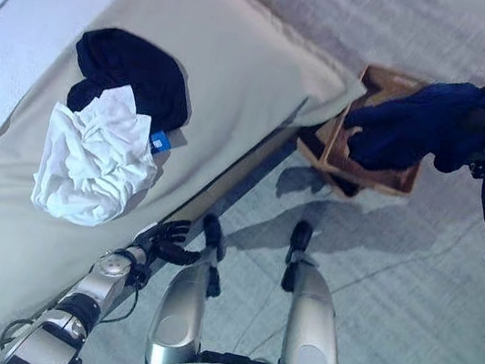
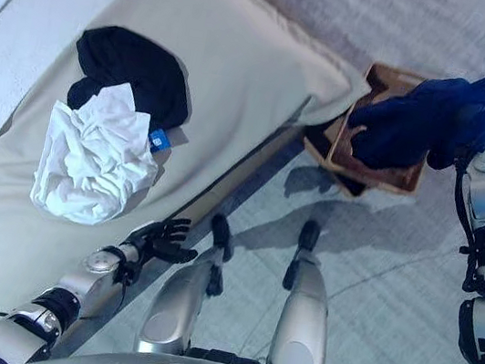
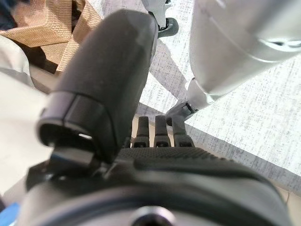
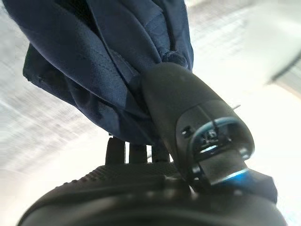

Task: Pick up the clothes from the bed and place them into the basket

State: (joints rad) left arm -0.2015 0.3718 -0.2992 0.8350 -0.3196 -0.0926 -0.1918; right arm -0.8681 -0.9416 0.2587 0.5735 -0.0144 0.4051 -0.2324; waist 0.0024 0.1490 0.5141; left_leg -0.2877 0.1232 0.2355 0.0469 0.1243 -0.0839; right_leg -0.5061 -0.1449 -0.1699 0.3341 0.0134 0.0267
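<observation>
over on the left you've got the bed [image 1: 240, 80] with two pieces still lying on it: a black garment [image 1: 136, 68] bunched up, and a crumpled white garment [image 1: 98, 159] overlapping its near edge, with a small blue tag [image 1: 159, 141] showing where they meet. your left hand [image 2: 157, 241] sits low just past the bed's near edge, holding nothing, fingers loosely spread and only mildly bent. moving right, the woven basket [image 1: 399, 181] is on the floor just off the bed's corner. your right hand [image 4: 188, 127] is up over that basket with thumb and fingers clamped on a navy garment [image 1: 414, 121], which hangs down across the basket's opening. can't tell if the cloth's low end touches the basket or just dangles above it.
</observation>
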